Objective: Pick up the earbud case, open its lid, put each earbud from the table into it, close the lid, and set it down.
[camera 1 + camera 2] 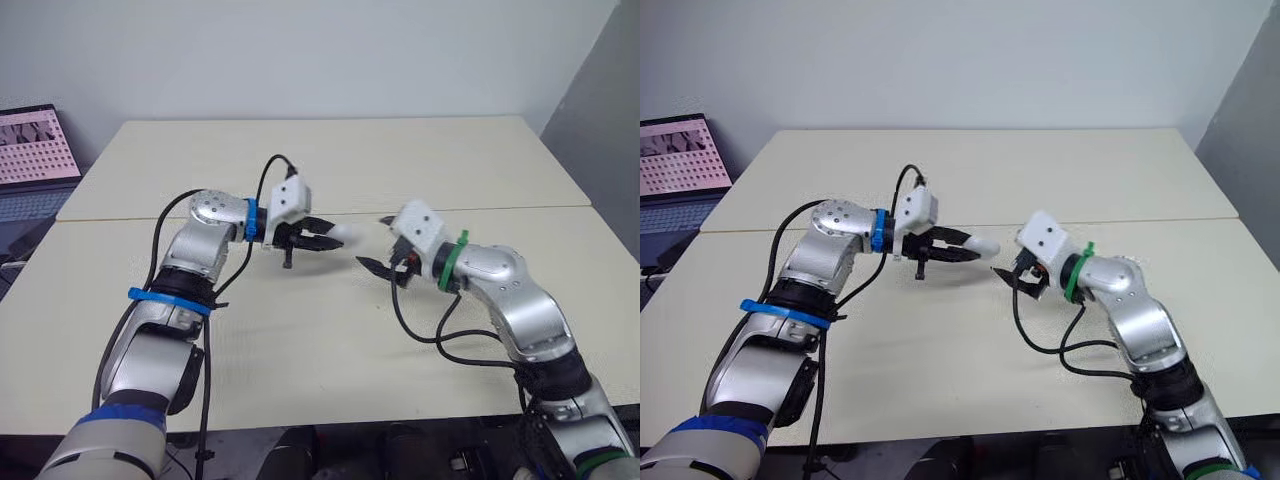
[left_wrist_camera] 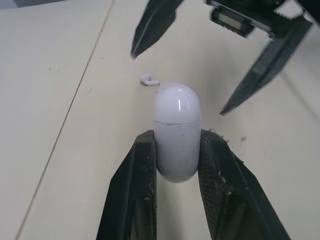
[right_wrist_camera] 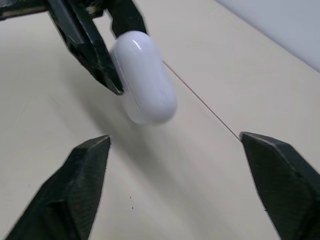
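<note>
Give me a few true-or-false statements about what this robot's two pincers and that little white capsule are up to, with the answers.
1. The left pincer grips the white earbud case between its two fingers. True.
2. The case's lid is flipped open. False: it is closed, and only a thin seam shows.
3. The right pincer is clamped on an earbud. False: its fingers are spread wide, hold nothing, and point toward the case.
4. An earbud lies on the table beyond the case. True.
</note>
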You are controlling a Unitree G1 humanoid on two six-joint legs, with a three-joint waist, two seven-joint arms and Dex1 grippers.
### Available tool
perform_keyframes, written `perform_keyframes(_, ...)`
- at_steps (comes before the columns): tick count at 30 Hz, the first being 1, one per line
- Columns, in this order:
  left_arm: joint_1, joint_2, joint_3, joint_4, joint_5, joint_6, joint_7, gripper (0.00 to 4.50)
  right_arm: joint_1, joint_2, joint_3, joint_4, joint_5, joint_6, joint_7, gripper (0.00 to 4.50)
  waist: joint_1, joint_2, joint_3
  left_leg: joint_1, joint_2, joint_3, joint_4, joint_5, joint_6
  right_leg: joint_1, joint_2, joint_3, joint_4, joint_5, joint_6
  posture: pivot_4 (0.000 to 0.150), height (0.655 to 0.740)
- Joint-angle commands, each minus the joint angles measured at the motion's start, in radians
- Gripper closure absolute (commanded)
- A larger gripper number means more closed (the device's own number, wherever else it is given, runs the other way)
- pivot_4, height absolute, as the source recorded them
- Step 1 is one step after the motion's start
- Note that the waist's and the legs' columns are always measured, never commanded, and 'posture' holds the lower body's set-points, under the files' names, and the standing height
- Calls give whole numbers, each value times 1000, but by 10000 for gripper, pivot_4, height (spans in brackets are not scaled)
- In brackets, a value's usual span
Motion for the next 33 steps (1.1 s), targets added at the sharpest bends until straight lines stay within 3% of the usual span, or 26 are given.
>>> perform_keyframes(1,32,9,33,-122,-65,119,-4,37561,-4,31,-61,-80,57,62,-46,207,0,0,0,0,0,0,0,0,0,0,0,0,0,0,0,1500,7400)
perform_keyframes(17,87,-3,22,-232,-78,195,18,37561,-53,36,-92,-70,152,132,-95,207,4,0,0,0,0,0,0,0,0,0,0,1,-1,0,0,1500,7400)
perform_keyframes(24,102,-12,39,-231,-76,187,41,37561,-92,54,-195,-51,237,194,-131,207,5,0,0,0,0,0,0,0,0,0,-1,1,-1,0,0,1500,7400)
perform_keyframes(28,107,-51,86,-208,-87,160,128,37561,-72,21,-254,-37,300,246,-112,207,7,0,0,0,0,0,0,0,0,0,-1,1,-1,0,0,1500,7400)
perform_keyframes(33,155,-143,178,-235,-105,113,329,37561,17,-116,-292,120,245,173,-105,207,18,0,0,0,-2,1,1,0,0,2,-2,0,-2,0,0,1500,7400)
